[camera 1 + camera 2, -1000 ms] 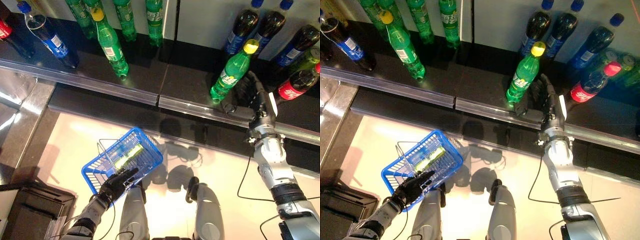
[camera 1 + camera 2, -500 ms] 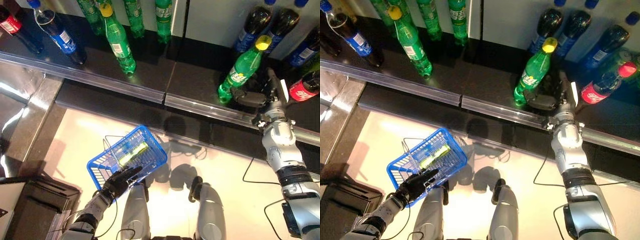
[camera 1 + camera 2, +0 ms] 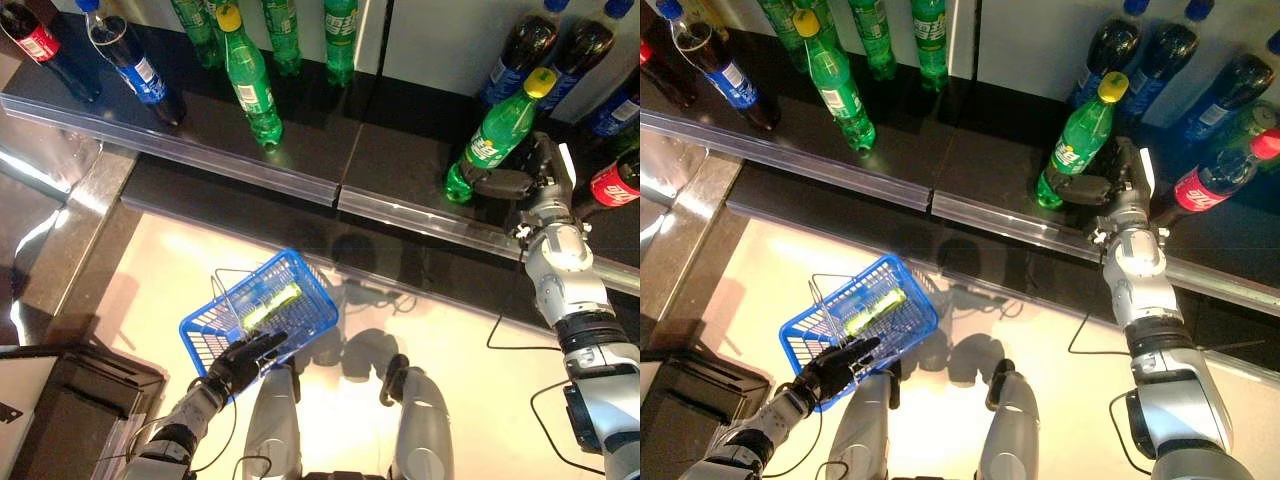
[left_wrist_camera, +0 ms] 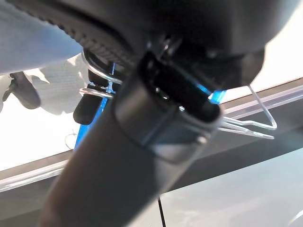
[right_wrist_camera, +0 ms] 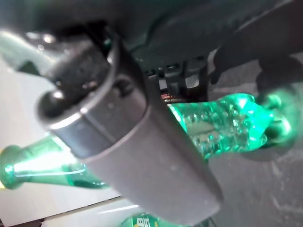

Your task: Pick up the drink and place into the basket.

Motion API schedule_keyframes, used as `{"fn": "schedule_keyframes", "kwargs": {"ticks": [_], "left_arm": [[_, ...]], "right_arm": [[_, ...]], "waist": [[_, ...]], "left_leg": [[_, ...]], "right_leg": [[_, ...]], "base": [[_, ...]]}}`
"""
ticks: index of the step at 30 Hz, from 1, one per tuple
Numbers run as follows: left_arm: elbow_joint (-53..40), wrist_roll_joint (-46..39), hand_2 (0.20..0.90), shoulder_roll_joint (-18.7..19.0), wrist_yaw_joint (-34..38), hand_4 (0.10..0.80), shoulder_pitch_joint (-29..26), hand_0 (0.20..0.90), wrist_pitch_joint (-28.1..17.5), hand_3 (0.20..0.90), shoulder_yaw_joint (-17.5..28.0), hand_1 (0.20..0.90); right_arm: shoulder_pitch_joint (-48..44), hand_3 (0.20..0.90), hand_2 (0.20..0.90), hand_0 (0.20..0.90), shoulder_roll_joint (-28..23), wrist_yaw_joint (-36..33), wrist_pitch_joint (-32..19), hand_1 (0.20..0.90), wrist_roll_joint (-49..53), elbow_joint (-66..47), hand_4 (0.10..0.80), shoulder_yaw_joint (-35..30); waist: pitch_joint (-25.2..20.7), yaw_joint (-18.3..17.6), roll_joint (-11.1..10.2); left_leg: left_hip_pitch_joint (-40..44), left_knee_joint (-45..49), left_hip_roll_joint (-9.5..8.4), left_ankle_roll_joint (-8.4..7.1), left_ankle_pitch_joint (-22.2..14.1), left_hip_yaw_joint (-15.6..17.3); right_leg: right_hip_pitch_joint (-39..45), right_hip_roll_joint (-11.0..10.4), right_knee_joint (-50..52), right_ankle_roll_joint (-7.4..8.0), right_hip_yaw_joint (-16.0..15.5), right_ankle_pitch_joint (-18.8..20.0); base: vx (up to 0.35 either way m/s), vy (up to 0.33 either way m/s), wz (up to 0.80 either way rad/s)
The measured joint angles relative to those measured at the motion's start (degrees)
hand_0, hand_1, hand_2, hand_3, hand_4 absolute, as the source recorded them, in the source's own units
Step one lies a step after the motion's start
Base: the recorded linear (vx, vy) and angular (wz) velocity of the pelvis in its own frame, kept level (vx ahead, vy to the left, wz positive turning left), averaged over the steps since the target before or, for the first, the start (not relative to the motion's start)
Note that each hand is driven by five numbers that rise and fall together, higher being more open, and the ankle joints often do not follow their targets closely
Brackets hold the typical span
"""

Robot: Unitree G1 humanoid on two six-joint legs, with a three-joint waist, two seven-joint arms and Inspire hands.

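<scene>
2 hands are engaged. The right hand (image 3: 538,178), at the upper right of the frame, is open beside the lower body of a green drink bottle (image 3: 497,133) with a yellow cap, so that the bottle can be lifted off the dark shelf (image 3: 300,140) on which its base rests. The bottle is upright and has not yet been cleared from the shelf. The left hand (image 3: 240,360), at the lower left, is hooked on the wire handle (image 4: 246,125) of the blue basket (image 3: 262,308), which is held low and level to receive the drink. 1 green bottle (image 3: 268,304) is already contained in the basket.
</scene>
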Motion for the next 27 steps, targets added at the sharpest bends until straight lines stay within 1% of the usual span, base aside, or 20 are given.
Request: {"fn": "schedule_keyframes", "kwargs": {"ticks": [9, 10, 11, 20, 27], "left_arm": [[0.0, 0.1, 0.300, 0.0, 0.0, 0.100, -0.5, 0.300, 0.1, 0.200, -1.4, 0.300], [0.0, 0.1, 0.300, 0.0, 0.0, 0.100, -0.6, 0.300, 0.1, 0.200, -1.6, 0.300], [0.0, 0.1, 0.300, 0.0, 0.0, 0.100, -0.6, 0.300, 0.1, 0.200, -1.7, 0.300], [0.0, 0.3, 0.300, -0.1, -0.1, 0.100, -0.9, 0.300, 0.5, 0.200, -2.2, 0.300], [0.0, 0.3, 0.300, -0.2, -0.1, 0.100, -1.2, 0.300, 0.5, 0.200, -2.2, 0.300]], "right_arm": [[-1.7, 0.900, 0.900, 0.900, 0.0, 2.8, 1.7, 0.900, 1.7, 0.1, 0.800, 1.7], [-1.9, 0.782, 0.799, 0.799, 0.0, 3.0, 1.8, 0.799, 2.1, 0.1, 0.682, 1.8], [-2.2, 0.200, 0.300, 0.300, 0.0, 3.3, 2.1, 0.300, 3.0, 0.2, 0.100, 1.8], [-2.6, 0.200, 0.300, 0.300, 0.0, 4.6, 2.6, 0.300, 4.0, 0.3, 0.100, 3.1], [-2.8, 0.200, 0.300, 0.300, 0.0, 4.9, 2.6, 0.300, 4.0, 0.8, 0.100, 4.2]], "waist": [[0.2, 0.0, 0.3], [0.2, 0.0, 0.3], [0.2, 0.0, 0.3], [0.2, 0.0, 0.3], [0.2, 0.3, 0.3]], "left_leg": [[0.1, -1.1, -0.48, 0.17, 0.5, -0.1], [0.1, -1.1, -0.54, 0.17, 0.6, -0.2], [0.0, -1.2, -0.61, 0.16, 0.6, -0.3], [0.1, -1.8, -1.28, 0.40, 1.1, -0.4], [0.1, -2.0, -1.34, 0.36, 1.3, -0.6]], "right_leg": [[0.0, -0.5, -0.1, 0.10, -0.3, 0.1], [0.0, -0.5, -0.1, 0.10, -0.3, 0.1], [0.0, -0.6, -0.1, 0.10, -0.4, 0.1], [0.2, -1.2, -0.2, 0.28, -0.6, 0.2], [0.2, -1.3, -0.2, 0.28, -0.9, 0.2]], "base": [[-0.003, 0.004, 0.02], [0.000, 0.000, 0.00], [0.000, 0.000, 0.00], [-0.006, 0.004, 0.01], [-0.004, 0.002, 0.01]]}}
